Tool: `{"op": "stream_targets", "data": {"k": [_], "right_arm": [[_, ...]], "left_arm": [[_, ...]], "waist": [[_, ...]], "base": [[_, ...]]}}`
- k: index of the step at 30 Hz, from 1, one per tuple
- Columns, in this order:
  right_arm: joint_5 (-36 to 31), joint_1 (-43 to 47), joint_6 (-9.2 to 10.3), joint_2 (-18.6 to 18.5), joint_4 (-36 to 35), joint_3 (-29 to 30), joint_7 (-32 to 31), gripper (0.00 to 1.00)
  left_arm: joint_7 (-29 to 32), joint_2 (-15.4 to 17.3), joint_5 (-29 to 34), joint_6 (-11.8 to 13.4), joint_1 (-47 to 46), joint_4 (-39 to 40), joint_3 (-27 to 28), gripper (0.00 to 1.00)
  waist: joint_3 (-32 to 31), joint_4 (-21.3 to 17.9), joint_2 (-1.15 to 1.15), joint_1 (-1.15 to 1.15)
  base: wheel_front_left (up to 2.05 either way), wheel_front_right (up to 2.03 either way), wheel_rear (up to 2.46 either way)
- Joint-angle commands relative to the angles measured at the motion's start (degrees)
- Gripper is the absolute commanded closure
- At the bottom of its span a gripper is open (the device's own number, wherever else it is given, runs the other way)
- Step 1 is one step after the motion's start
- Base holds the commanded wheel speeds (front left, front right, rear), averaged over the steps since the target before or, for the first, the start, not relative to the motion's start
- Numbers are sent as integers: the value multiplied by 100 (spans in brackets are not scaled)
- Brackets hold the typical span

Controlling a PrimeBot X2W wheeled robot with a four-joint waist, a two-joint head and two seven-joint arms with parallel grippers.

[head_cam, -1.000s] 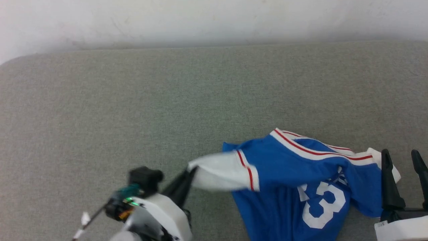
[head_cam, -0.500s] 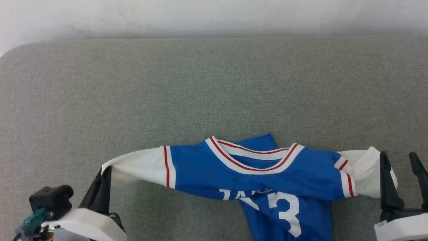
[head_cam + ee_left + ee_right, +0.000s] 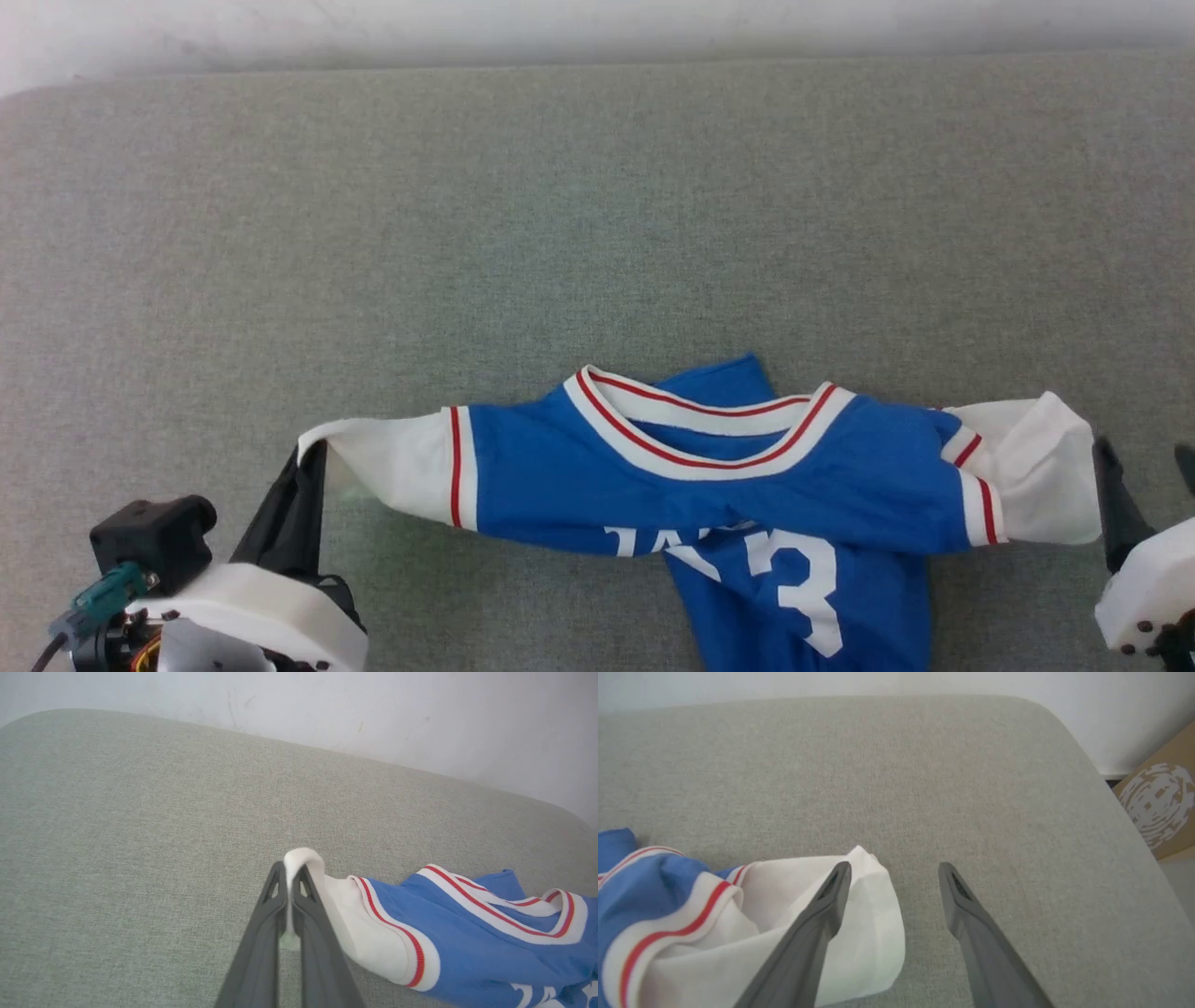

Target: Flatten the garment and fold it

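Two pincers are seen at the lower corners of the head view. The left pincer (image 3: pixel 313 459) is clamped on the tip of the white sleeve (image 3: pixel 387 459) of the garment (image 3: pixel 709 485), which is spread across the lower middle of the grey counter (image 3: pixel 597 233). The right pincer (image 3: pixel 894 870) is held wide, with one finger seen in front of the other sleeve (image 3: pixel 868 924) and nothing gripped.

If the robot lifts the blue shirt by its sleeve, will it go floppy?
Probably floppy: the garment sags and wrinkles where the left gripper pinches its white sleeve. Likely light too, since one small pinch stretches it out.
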State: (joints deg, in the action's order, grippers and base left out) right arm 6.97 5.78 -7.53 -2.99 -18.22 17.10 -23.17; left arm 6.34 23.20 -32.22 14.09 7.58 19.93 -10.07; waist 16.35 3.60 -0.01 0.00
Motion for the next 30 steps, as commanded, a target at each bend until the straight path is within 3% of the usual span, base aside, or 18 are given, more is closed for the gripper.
{"op": "stream_targets", "data": {"k": [1, 6, 16, 17, 19, 20, 30], "right_arm": [[21, -51, 4, 12, 34, 69, -371, 0], [295, 13, 4, 12, 165, 61, -1225, 0], [700, -306, 4, 12, 1050, -114, -1376, 0], [752, -342, 4, 12, 1171, -162, -1426, 18], [863, -419, 4, 12, 1387, -169, -1498, 89], [860, -452, 4, 12, 1453, -182, -1515, 100], [1010, -603, 4, 12, 1069, 67, -886, 100]], "left_arm": [[5, 2, 16, -53, -110, 22, -27, 100], [14, -11, 2, -89, -208, -8, -82, 100], [105, 30, -55, -140, -314, -17, -131, 100], [115, 29, -59, -145, -332, -19, -143, 100], [132, 27, -63, -149, -359, -24, -163, 100], [138, 26, -64, -150, -369, -28, -172, 100], [75, -52, -81, -166, -343, -79, -285, 100]], "waist": [[113, -36, 1, 0], [222, -24, 1, 0], [331, 48, 1, 0], [332, 58, 1, 0], [325, 73, 1, 0], [317, 79, 1, 0], [-96, 45, 1, 0]], "base": [[0, 0, 0], [0, 0, 0], [0, 0, 0], [0, 0, 0], [0, 0, 0], [0, 0, 0], [0, 0, 0]]}}
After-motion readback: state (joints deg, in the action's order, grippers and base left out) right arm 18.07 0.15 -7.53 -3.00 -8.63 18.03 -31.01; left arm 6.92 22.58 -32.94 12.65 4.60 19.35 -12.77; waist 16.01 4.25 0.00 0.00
